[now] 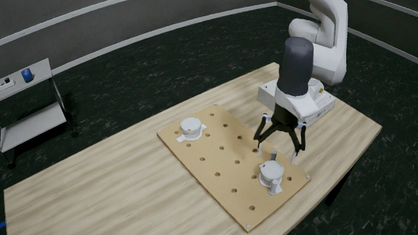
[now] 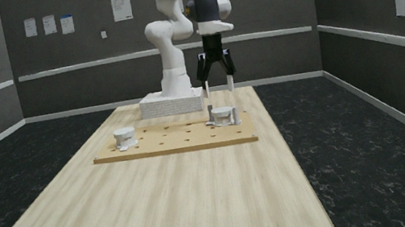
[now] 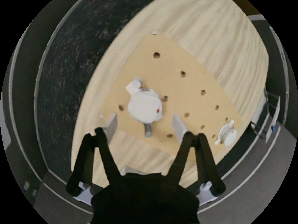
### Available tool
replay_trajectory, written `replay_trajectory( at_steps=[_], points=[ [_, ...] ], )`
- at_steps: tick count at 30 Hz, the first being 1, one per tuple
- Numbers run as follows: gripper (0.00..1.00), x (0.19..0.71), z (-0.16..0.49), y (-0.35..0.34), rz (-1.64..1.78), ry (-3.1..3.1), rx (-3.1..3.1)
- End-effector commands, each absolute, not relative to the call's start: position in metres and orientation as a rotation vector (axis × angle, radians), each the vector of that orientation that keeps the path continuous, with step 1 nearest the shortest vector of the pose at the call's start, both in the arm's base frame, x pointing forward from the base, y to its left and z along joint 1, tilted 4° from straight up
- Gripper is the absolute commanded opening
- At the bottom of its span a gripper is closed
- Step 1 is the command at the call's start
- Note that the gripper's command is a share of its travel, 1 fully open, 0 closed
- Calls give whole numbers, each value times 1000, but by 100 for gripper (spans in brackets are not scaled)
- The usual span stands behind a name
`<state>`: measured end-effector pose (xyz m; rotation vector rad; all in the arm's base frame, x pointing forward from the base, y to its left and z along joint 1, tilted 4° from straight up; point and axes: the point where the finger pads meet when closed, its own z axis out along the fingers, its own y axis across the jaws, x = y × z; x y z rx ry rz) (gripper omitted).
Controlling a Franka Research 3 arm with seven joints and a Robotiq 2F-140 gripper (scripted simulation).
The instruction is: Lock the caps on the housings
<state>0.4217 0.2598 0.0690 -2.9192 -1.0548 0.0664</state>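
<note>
We note the pincer (image 1: pixel 279 153) open, holding nothing, hanging above the near housing (image 1: pixel 271 174) on the pegboard (image 1: pixel 209 163). The second housing (image 1: pixel 191 128) stands upright at the board's far corner on the table (image 1: pixel 98 183).

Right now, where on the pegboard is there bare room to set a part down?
The middle stretch of the pegboard between the left housing and the right housing shows only holes. The bench in front of the board is also bare. It is crowded around the right housing's two posts, with the open gripper above.
</note>
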Motion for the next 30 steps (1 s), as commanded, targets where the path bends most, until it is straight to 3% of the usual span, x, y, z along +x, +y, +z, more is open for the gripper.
replay_trajectory(
  at_steps=[1, 30],
  points=[
    [78, 423, 70, 260, 56, -1444, -2732],
    [78, 424, 70, 261, 20, -2351, -1988]
  ],
)
